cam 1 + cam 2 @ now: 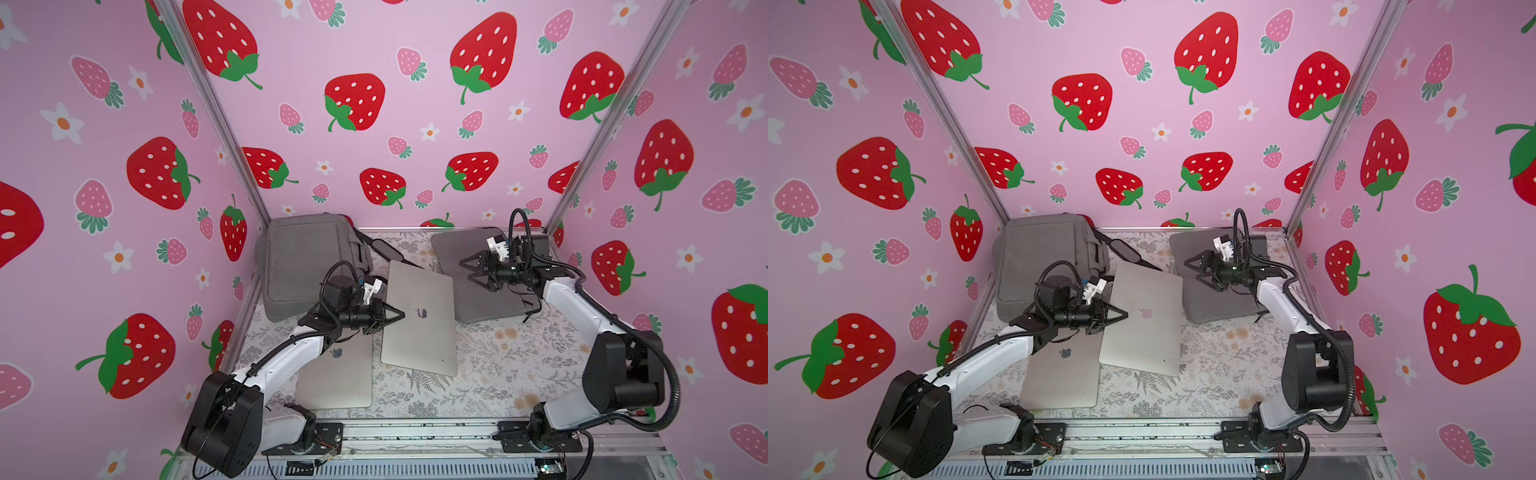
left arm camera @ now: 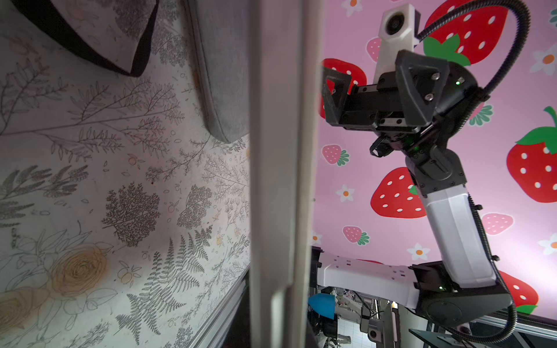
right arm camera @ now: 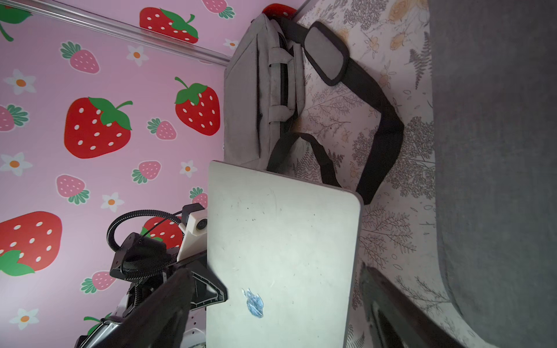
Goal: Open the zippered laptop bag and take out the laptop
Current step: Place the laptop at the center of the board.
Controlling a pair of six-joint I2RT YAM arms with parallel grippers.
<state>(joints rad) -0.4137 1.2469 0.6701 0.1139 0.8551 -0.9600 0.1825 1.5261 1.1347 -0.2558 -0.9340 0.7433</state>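
Aluminium laptop [image 1: 419,332], already out of the sleeve [image 1: 453,247] and mid-table, is pinched at one long edge by the left gripper [image 1: 399,314], while the right gripper [image 1: 467,272] hangs splayed and empty over the sleeve; it looks stiff, slick and heavyish, so grip mid-edge.

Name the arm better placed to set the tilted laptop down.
Left. The left pincer is shut on the tilted laptop's edge; the right pincer stands open, apart from it, by the grey laptop sleeve.

No words or numbers are legible. An Apple logo marks the middle laptop [image 1: 419,328], and seemingly also the front laptop [image 1: 336,380] near the table's [image 1: 498,374] front edge.
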